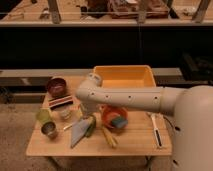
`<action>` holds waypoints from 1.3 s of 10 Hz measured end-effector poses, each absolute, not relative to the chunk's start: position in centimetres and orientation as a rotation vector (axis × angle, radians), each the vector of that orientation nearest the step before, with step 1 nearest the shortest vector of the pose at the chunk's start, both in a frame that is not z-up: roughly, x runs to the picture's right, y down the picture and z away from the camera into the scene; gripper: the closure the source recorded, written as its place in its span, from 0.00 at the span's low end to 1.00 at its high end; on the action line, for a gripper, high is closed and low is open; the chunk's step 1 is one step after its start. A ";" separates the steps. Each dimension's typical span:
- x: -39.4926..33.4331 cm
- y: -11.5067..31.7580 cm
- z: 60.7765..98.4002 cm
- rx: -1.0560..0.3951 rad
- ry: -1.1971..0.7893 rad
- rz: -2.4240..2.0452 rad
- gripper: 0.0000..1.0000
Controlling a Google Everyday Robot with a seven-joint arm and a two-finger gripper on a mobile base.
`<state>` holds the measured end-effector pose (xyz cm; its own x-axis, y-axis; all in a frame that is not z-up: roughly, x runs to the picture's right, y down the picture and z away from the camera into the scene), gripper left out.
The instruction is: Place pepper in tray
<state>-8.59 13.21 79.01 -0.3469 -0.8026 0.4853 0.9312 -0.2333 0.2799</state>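
The pepper (91, 125) is a slim green piece lying on the wooden table (135, 142), just left of an orange bowl. The tray (122, 77) is a large yellow-orange bin at the back of the table, behind my arm. My gripper (86, 112) hangs below the bent white arm (125, 97), right above the upper end of the pepper. The arm hides part of the tray's front wall.
An orange bowl (114, 115) holds a blue-grey sponge (119, 122). A yellowish stick (108, 137) and a grey sheet (78, 133) lie near the pepper. A brown bowl (56, 86), a green cup (44, 116), a metal cup (48, 130) and a white cup (65, 113) stand left. A utensil (156, 131) lies right.
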 end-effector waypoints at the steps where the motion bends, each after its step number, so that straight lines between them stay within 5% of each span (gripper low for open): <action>1: -8.4 13.0 79.7 -0.274 -0.633 -1.824 0.49; 13: -5.4 11.4 85.8 -0.219 -0.614 -1.816 0.51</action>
